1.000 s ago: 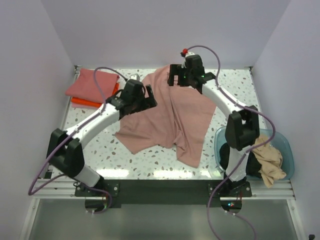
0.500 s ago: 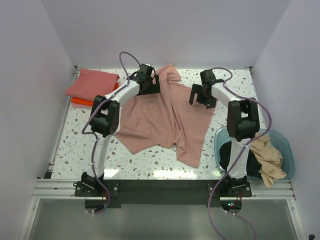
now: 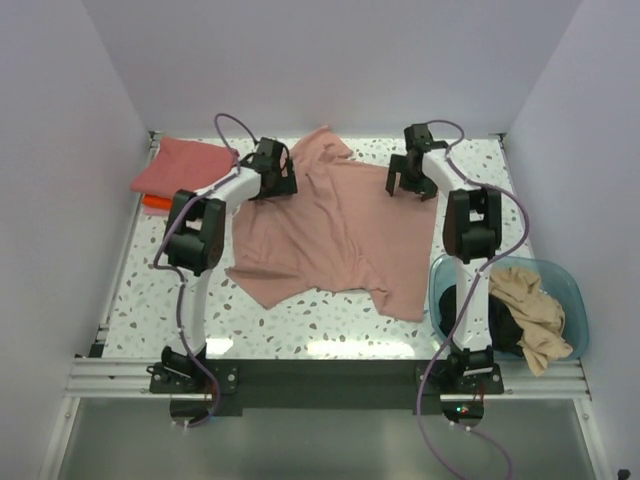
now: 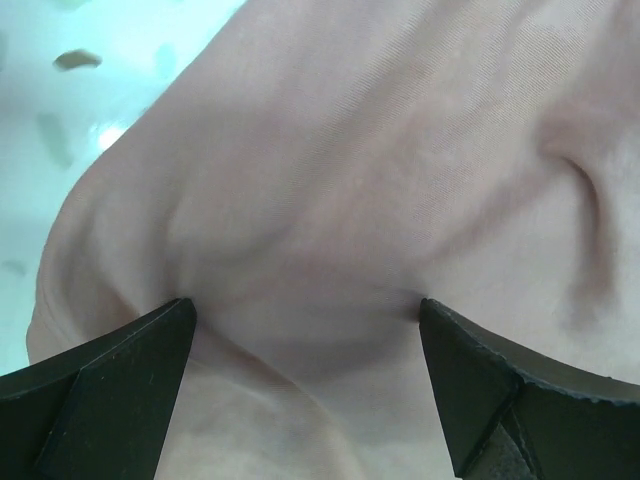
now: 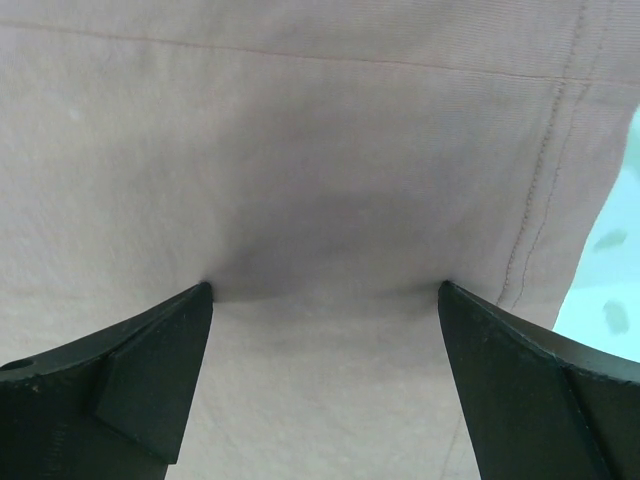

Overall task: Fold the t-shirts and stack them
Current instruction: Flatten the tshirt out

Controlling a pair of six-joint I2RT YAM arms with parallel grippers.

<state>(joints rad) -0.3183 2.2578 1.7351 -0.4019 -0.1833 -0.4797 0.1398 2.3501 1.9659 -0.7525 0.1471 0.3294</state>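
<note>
A dusty pink t-shirt [image 3: 335, 235] lies spread out on the table, no print showing. My left gripper [image 3: 276, 180] is at its far left edge. In the left wrist view it [image 4: 305, 310] is open, both tips pressed down on rumpled pink cloth [image 4: 380, 150]. My right gripper [image 3: 411, 184] is at the shirt's far right edge. In the right wrist view it [image 5: 325, 290] is open, tips on flat cloth [image 5: 300, 130] near a stitched hem. A folded coral red shirt [image 3: 182, 164] lies on a folded orange one [image 3: 160, 206] at the far left.
A translucent blue tub [image 3: 572, 300] stands at the near right, holding a tan shirt [image 3: 535, 318] and a black one [image 3: 470, 312]. The speckled table [image 3: 170, 300] has white walls on three sides.
Both grippers moved toward the far corners of the pink shirt. The right half has been spread out, and the shirt lies flatter and wider.
</note>
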